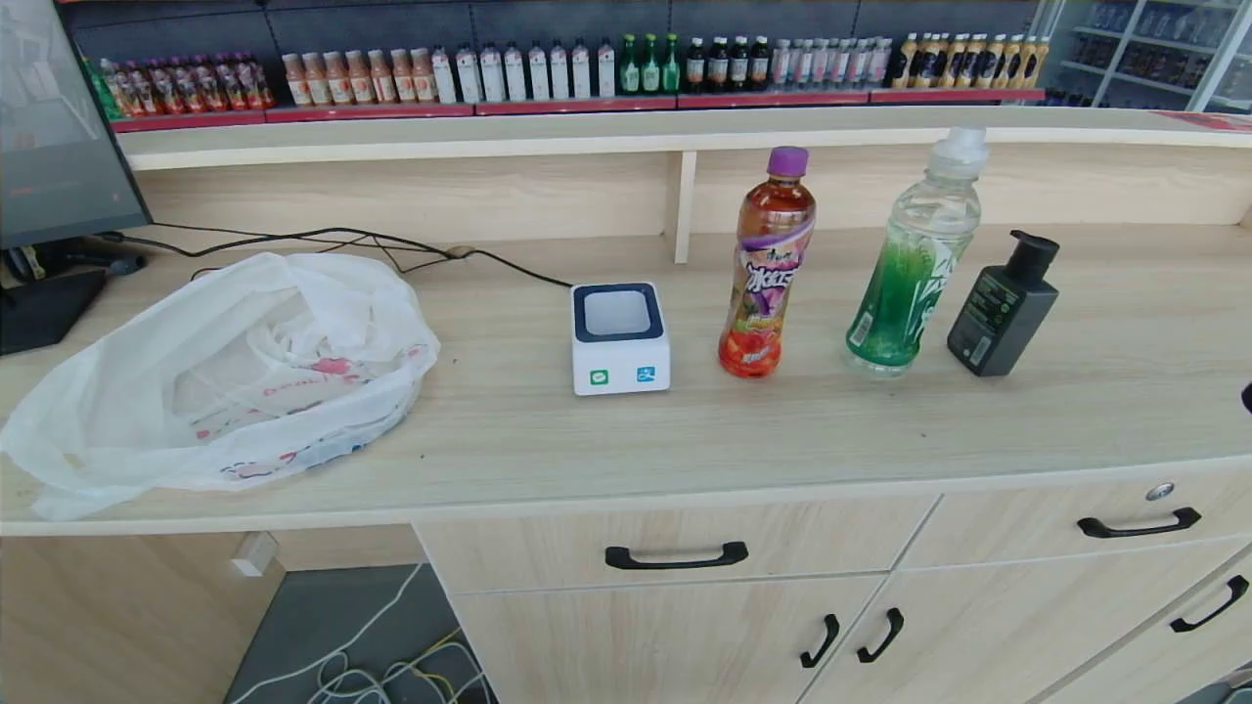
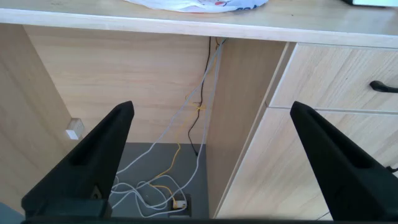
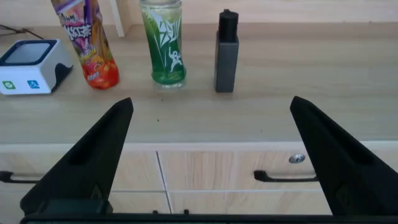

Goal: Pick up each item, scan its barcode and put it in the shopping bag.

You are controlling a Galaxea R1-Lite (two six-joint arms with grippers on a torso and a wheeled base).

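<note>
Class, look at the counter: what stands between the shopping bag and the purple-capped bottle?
The white scanner stands between the bag and the bottle, touching neither. The head view shows this.

Matte black, wedge-shaped fingers point(image 2: 93, 165)

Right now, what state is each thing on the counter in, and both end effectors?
shopping bag, slumped, crumpled
scanner, window up, uncovered
tea bottle, upright, capped
green bottle, upright, capped
pump bottle, upright
left end effector, open, empty
right end effector, open, empty
</note>
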